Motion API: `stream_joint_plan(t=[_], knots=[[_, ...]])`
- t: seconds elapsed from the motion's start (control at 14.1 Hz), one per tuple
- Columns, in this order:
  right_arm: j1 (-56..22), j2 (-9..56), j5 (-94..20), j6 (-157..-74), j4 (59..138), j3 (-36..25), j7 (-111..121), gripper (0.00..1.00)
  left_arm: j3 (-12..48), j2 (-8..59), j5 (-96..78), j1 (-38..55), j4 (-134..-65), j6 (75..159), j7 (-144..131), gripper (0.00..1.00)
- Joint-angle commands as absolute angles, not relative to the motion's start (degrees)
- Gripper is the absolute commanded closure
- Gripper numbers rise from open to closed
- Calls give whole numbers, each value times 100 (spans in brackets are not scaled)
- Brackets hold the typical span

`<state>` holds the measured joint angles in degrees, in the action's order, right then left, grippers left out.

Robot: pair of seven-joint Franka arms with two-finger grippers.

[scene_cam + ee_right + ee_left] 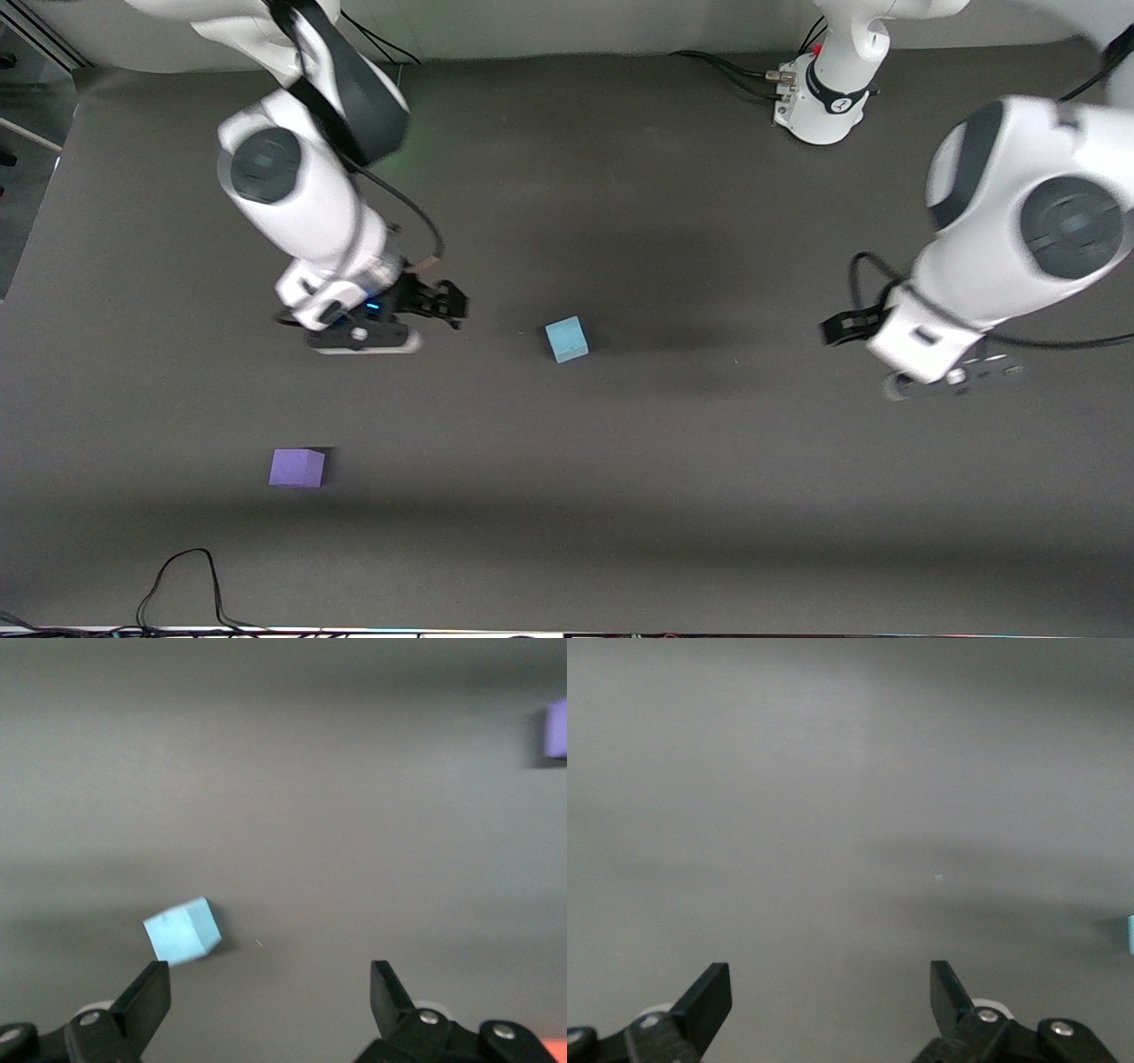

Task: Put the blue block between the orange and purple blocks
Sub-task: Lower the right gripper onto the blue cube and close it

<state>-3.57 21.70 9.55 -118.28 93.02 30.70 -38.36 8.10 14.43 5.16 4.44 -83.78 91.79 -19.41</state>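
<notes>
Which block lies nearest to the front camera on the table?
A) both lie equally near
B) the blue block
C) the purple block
C: in the front view the purple block sits lower on the table than the blue block, so it is nearer to that camera.

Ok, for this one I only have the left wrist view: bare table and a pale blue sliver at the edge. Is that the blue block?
Observer: Yes, that's the blue block, lying by itself, ungripped.
Operator: Where's the purple one?
Observer: The purple block lies nearer the front camera than the blue, toward the right arm's end.
Operator: And orange?
Observer: Only an orange-red sliver shows, at the edge of the right wrist view; the front view doesn't show it.
</notes>
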Motion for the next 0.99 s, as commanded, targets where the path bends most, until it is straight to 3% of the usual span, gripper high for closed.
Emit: stream_joint_plan(t=[0.0, 0.28, 0.64, 0.92], knots=[[-360, 3169, 1798, -12477, 8983, 3549, -4506, 0, 765, 722, 492, 193, -9043, 9229, -1398, 0], [-711, 4269, 3249, -13393, 8930, 3902, -5535, 0, -296, 45, 492, 772, -9632, 9290, -679, 0], [-1045, 5000, 4840, -13903, 8912, 3973, -6712, 0, -500, 18, 510, 729, -9703, 9255, -360, 0], [-1046, 5124, 5282, -13931, 9228, 3955, -7205, 0, -747, 18, 510, 817, -9773, 9334, -176, 0]])
